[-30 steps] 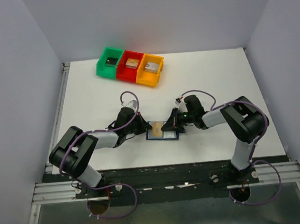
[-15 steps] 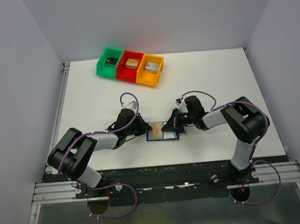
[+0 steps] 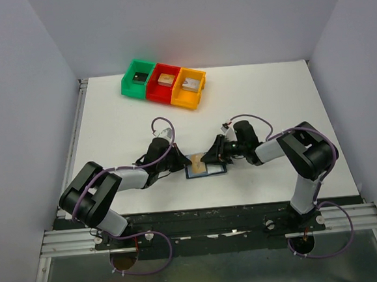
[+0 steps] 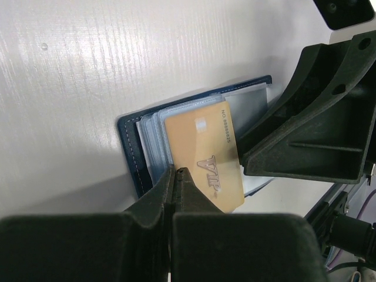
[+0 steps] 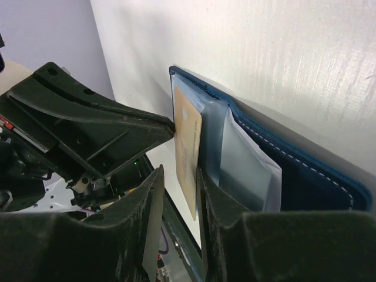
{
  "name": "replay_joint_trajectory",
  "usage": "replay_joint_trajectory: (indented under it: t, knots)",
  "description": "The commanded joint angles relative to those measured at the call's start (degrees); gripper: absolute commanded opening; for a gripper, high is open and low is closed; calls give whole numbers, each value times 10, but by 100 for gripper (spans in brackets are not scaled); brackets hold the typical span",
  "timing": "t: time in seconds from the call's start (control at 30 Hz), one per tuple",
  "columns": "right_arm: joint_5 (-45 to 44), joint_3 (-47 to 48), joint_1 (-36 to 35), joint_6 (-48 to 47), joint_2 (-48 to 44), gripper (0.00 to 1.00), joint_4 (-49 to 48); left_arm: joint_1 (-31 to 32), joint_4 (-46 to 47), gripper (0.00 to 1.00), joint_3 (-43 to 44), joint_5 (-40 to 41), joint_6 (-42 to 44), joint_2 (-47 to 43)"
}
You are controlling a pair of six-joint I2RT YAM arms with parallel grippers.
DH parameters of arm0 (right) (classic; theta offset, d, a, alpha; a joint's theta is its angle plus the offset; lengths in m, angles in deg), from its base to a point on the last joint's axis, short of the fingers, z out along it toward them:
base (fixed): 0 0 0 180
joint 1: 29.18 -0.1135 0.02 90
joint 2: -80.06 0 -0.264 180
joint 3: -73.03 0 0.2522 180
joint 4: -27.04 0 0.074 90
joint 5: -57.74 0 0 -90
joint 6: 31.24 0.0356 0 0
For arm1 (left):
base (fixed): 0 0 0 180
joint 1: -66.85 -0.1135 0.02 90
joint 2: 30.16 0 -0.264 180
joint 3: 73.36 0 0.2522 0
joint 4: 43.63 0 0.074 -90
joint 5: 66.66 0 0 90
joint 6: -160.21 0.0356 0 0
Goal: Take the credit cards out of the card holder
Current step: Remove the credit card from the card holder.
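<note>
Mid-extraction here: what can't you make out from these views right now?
- How many cards are left: in the left wrist view the gold card and cloudy sleeves cover the card holder pockets; too small in the top view.
- Contact of the left gripper: its own shut fingers hide whether they pinch or only press the card's edge.
- Contact of the right gripper: the right wrist view shows the card edge-on between open jaws; touching unclear.

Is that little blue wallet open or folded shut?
Open: the navy-blue folding wallet lies spread, inner side up, a tan-gold plastic card exposed.
</note>
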Motion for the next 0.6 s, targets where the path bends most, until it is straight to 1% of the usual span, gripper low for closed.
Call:
replay_joint_trajectory:
  t: [0.0, 0.13, 0.57]
  knots:
    - [17, -10, 3, 32, 18, 38, -64, 10, -31, 0, -13, 6, 1, 11]
    - [24, -7, 3, 42, 26, 38, -75, 12, -28, 0, -13, 5, 1, 14]
    - [40, 11, 2, 25, 41, 38, -44, 16, 1, 0, -8, -9, 3, 28]
